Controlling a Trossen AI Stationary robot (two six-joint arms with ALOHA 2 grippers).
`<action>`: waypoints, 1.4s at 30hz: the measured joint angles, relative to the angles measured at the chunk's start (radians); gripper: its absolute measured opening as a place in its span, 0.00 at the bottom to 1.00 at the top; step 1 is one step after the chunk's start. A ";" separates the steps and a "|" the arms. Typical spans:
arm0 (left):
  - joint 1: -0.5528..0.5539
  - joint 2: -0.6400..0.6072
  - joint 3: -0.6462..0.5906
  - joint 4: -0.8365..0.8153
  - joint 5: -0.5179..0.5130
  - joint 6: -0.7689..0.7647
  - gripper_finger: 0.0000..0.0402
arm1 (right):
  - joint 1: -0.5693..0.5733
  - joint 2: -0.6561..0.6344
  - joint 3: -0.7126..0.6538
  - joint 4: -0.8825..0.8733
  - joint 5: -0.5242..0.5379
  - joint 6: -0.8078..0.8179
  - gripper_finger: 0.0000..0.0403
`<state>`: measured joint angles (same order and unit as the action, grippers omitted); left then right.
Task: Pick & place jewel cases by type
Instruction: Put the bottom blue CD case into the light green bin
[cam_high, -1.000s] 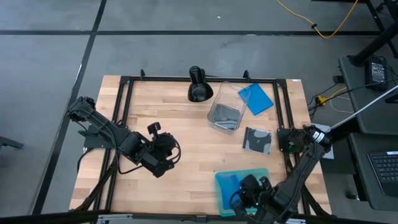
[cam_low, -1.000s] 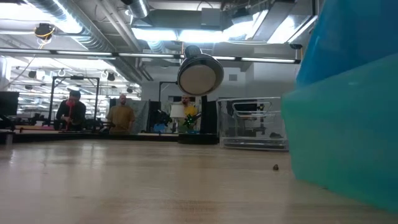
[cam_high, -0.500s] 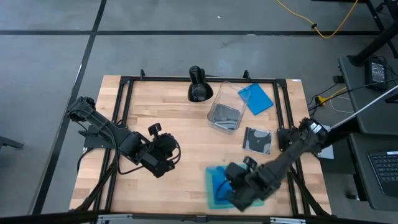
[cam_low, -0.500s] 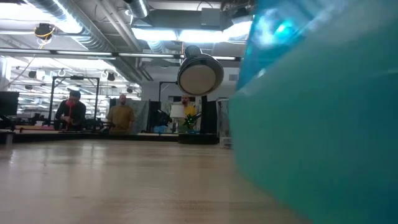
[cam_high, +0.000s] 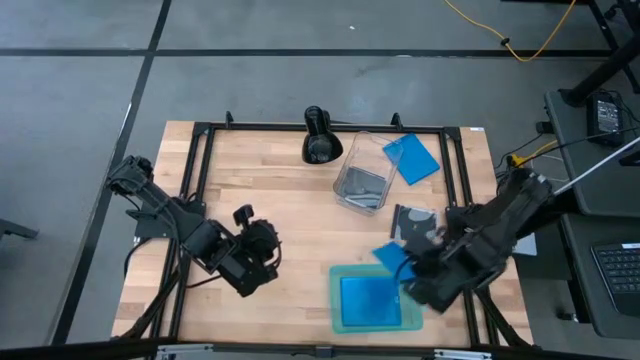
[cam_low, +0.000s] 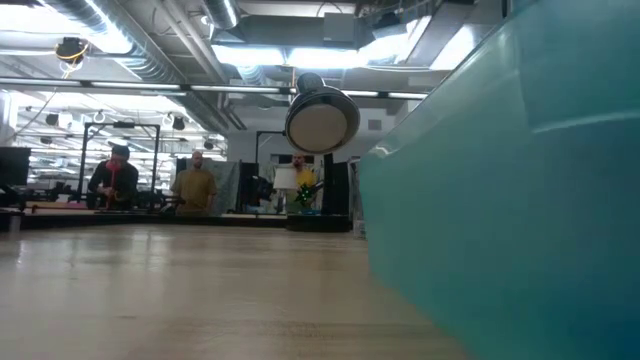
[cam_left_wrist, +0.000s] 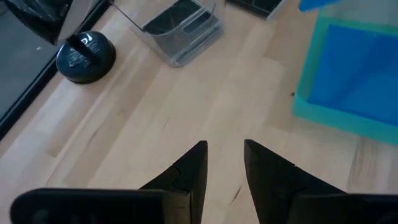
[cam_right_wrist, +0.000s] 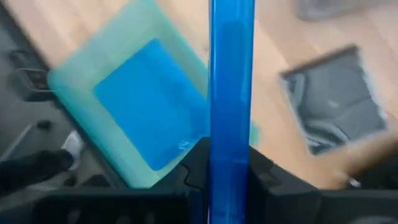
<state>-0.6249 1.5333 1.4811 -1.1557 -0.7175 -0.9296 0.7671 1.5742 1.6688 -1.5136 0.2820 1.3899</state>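
My right gripper (cam_high: 412, 268) is shut on a bright blue jewel case (cam_high: 394, 257), raised above the table just beyond the teal tray (cam_high: 336, 300). A second blue case (cam_high: 370, 298) lies flat in that tray. A black-and-clear disc case (cam_high: 412, 221) lies on the wood past the gripper, partly behind the arm. A third blue case (cam_high: 411, 158) lies flat at the far right. My left gripper (cam_left_wrist: 224, 152) hovers over bare wood left of the tray, open with nothing between its fingers. My right gripper pinches the blue case by its two flat faces (cam_right_wrist: 230, 146) between its two fingers (cam_right_wrist: 198, 163); the wrist view shows the case edge-on. The fingers come steeply from above. The case stands on edge in the hold, lifted clear of tray and table.
A clear plastic tub (cam_high: 360, 182) with a dark case inside stands at the far middle, and a black round-headed lamp (cam_high: 318, 140) at the far edge. A black frame (cam_high: 200, 160) runs around the table. In the low view the tray's wall (cam_low: 500, 200) fills the right.
My right gripper has risen from the tray's near end and gone toward the far right, rolling as it went and carrying a blue case up out of the tray. The tray has slid a little toward the table's left.
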 joint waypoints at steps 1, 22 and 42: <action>-0.003 0.000 0.000 0.000 -0.002 -0.012 0.24 | 0.013 -0.057 -0.066 0.017 0.010 0.031 0.12; 0.025 0.000 0.000 -0.007 0.004 -0.186 0.24 | 0.163 -0.555 -1.017 1.326 0.367 0.312 0.12; 0.080 0.000 0.000 -0.035 -0.023 -0.040 0.24 | 0.200 -0.200 -0.896 1.292 0.345 0.610 0.12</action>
<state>-0.5450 1.5333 1.4811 -1.1904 -0.7404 -0.9694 0.9668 1.3742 0.7725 -0.2220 0.6266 1.9999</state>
